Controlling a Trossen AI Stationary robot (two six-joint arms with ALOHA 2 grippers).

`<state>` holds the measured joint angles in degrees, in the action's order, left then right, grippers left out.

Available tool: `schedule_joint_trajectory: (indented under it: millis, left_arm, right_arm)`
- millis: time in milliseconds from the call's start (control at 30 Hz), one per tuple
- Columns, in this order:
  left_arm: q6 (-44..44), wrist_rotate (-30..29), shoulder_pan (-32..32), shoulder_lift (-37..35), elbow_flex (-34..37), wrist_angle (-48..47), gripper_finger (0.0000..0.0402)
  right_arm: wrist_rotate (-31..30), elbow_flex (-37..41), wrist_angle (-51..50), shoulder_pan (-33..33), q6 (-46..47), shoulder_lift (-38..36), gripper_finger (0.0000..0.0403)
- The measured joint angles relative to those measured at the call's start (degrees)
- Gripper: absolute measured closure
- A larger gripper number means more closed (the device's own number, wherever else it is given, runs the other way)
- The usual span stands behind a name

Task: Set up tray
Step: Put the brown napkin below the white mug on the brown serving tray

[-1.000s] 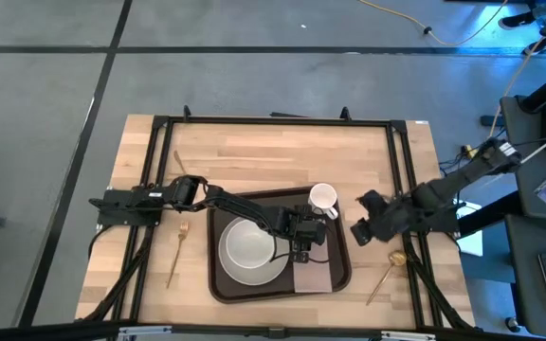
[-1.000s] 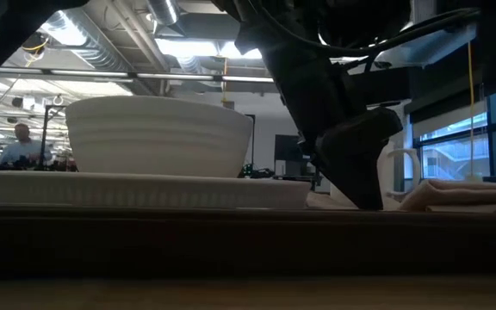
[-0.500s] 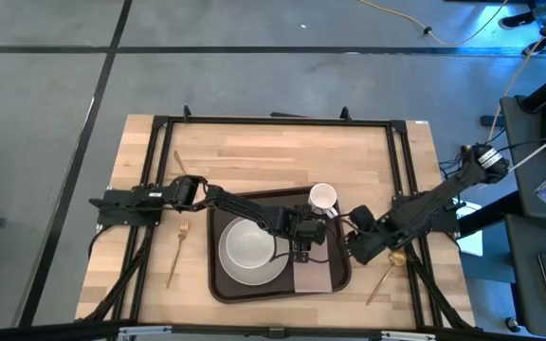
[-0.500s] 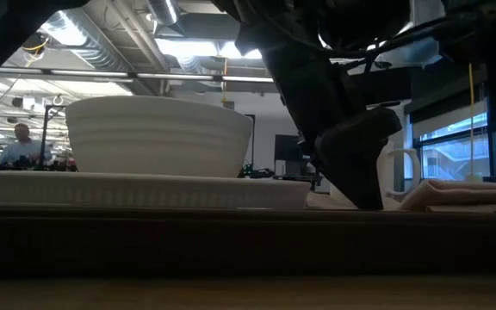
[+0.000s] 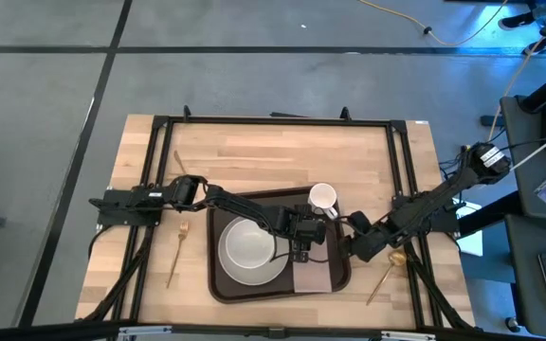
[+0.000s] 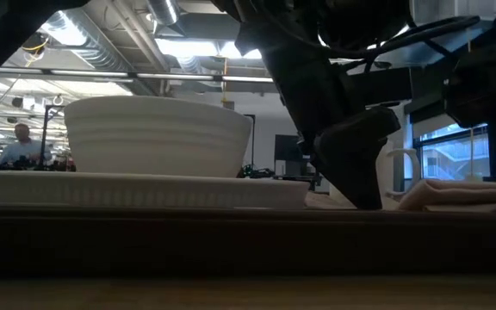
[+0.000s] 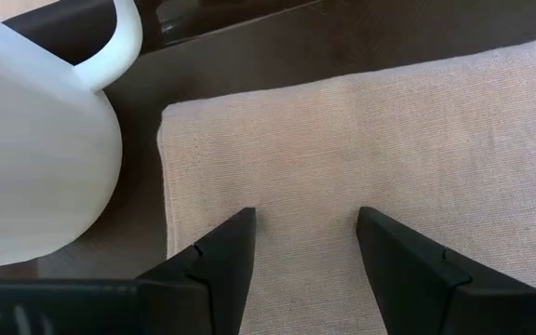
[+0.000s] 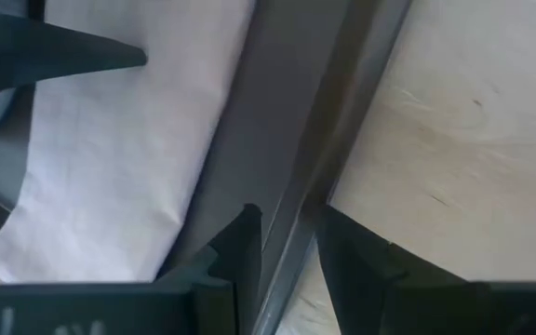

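The tray [image 5: 218, 284] sits at the table's near-centre, carrying plate [image 5: 250, 251] with bowl, mug [image 5: 322, 197] and napkin [image 5: 314, 275]. Left gripper [image 7: 305, 237] hovers low over the napkin on the tray's right side, jaws spread and empty, likely pinning or straightening it. Right gripper [image 8: 287, 233] straddles the tray's right rim, jaws open with the rim between them, probably to grip or steady the tray.

bowl [image 5: 247, 244] on plate [image 5: 252, 275]; mug [image 5: 322, 197], napkin [image 5: 315, 273] beside.
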<state>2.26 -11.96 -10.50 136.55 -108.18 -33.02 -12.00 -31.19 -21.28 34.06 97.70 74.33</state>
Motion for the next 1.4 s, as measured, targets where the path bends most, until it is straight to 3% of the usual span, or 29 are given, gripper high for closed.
schedule_joint_trajectory:
  millis: [367,933,1400]
  left_arm:
    - [0.0,0.0,0.0,0.0,0.0,0.0,0.0218]
    - [0.6,-1.1,0.6,0.0,0.0,0.1,0.0217]
    - [0.1,-2.7,0.8,0.0,0.0,0.1,0.0217]
  right_arm:
    - [-0.4,1.1,0.1,0.0,0.0,0.0,0.0293]
    - [2.0,1.2,3.9,-0.1,1.7,5.9,0.0293]
    - [2.4,1.2,3.8,-0.1,3.1,6.2,0.0338]
